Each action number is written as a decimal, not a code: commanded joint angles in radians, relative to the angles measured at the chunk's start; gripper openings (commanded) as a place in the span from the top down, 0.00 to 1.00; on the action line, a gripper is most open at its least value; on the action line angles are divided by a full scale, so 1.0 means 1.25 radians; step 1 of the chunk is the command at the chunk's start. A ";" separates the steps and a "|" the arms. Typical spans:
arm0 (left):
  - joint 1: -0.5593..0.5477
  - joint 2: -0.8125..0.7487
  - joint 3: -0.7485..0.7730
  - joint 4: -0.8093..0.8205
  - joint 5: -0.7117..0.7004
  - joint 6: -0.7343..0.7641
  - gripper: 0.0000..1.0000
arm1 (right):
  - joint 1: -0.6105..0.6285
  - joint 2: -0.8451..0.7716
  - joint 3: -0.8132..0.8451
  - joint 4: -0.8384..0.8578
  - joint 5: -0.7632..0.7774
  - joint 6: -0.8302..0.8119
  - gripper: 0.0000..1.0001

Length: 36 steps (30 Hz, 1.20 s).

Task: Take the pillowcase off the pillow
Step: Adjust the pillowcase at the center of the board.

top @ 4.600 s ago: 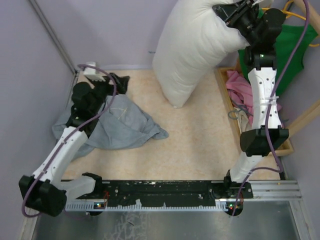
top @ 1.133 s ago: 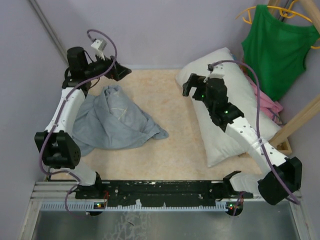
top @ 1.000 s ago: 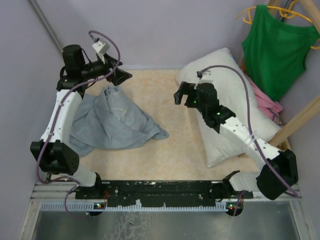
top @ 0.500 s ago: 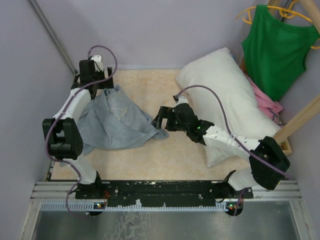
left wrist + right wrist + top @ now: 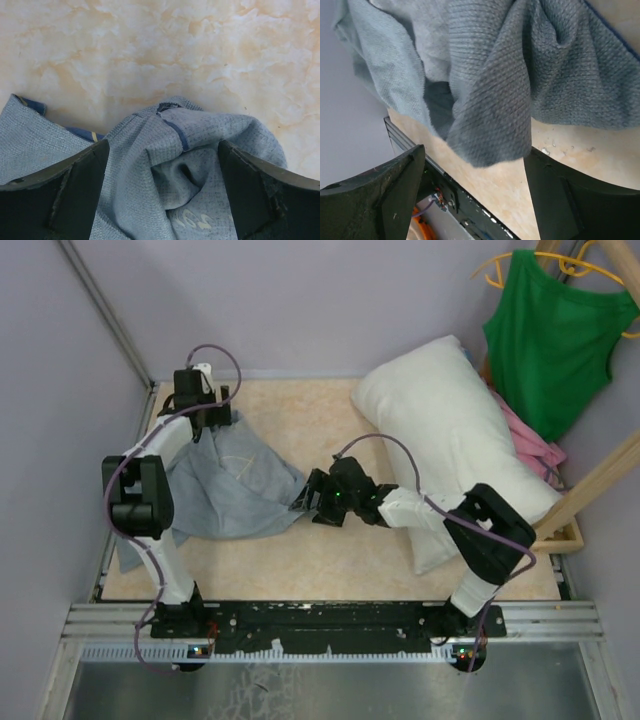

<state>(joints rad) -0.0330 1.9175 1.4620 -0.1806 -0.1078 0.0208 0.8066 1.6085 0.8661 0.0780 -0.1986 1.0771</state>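
Observation:
The pale grey-blue pillowcase (image 5: 235, 490) lies crumpled on the left half of the table, off the pillow. The plump white pillow (image 5: 450, 430) rests bare at the right, leaning toward the back corner. My left gripper (image 5: 205, 428) is down over the pillowcase's far bunched corner. In the left wrist view it (image 5: 162, 192) is open, with folds of pillowcase (image 5: 165, 150) between the fingers. My right gripper (image 5: 303, 502) is low at the cloth's right tip. The right wrist view shows it (image 5: 475, 195) open, with a hanging corner of pillowcase (image 5: 495, 90) between the fingers, unpinched.
A green tank top (image 5: 555, 330) hangs on a yellow hanger at the back right. A pink garment (image 5: 535, 445) lies in a wooden box (image 5: 570, 535) behind the pillow. Purple walls close in the left and back. The black base rail (image 5: 330, 625) runs along the near edge.
The right arm swung left from the pillow down to the pillowcase's right tip. The left arm dropped onto the cloth's far corner. Before that, the pillow went from being held up to lying at the right.

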 commanded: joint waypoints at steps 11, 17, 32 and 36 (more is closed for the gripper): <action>0.011 0.079 0.074 0.035 0.068 -0.041 0.85 | 0.027 0.142 0.136 0.106 -0.033 0.036 0.71; 0.070 0.064 0.162 -0.029 0.023 -0.093 1.00 | -0.143 0.009 0.154 -0.001 -0.006 -0.114 1.00; 0.129 -0.273 -0.103 0.048 -0.320 -0.190 1.00 | -0.438 -0.172 0.077 -0.110 -0.060 -0.227 1.00; 0.130 -0.291 -0.080 0.011 -0.294 -0.191 1.00 | -0.454 -0.177 0.126 -0.171 -0.064 -0.327 1.00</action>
<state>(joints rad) 0.0910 1.5463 1.3640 -0.1543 -0.3496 -0.2203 0.2817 1.4044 0.9676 -0.0616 -0.2928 0.7696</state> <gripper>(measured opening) 0.006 0.009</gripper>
